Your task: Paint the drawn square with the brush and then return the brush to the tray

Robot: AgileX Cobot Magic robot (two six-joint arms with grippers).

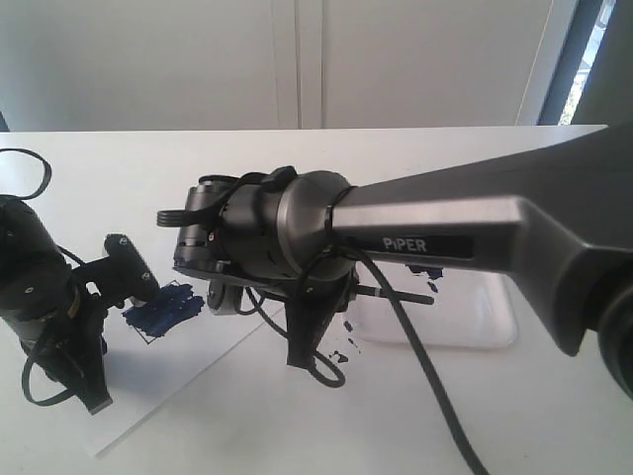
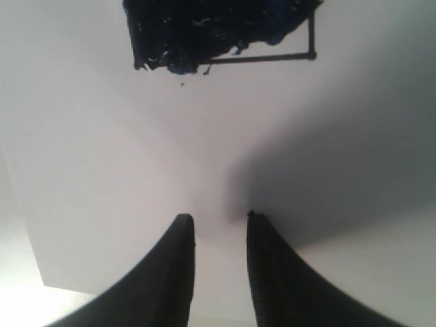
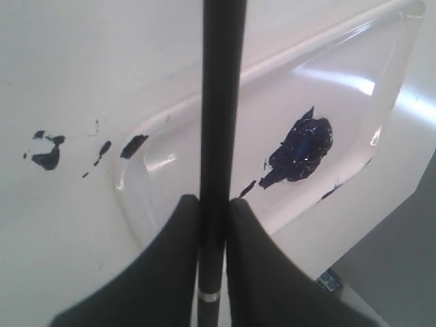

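Note:
The drawn square (image 1: 166, 309) on the white paper sheet (image 1: 198, 371) is smeared with dark blue paint; in the left wrist view the drawn square (image 2: 218, 27) lies ahead of the fingers. My left gripper (image 1: 96, 394) (image 2: 219, 218) rests on the paper beside the square, open, with nothing between its fingers. My right gripper (image 1: 299, 352) (image 3: 212, 199) is shut on the black handle of the brush (image 3: 221, 102). The brush (image 1: 396, 294) is held over the near end of the tray (image 1: 485, 322) (image 3: 340, 95). A dark blue paint blob (image 3: 300, 146) lies in the tray. The bristle tip is hidden.
Blue paint splatters (image 1: 336, 352) (image 3: 46, 158) mark the surface between the paper and the tray. The right arm's big grey link (image 1: 475, 213) crosses the right half of the exterior view and hides part of the tray. Cables hang under both arms.

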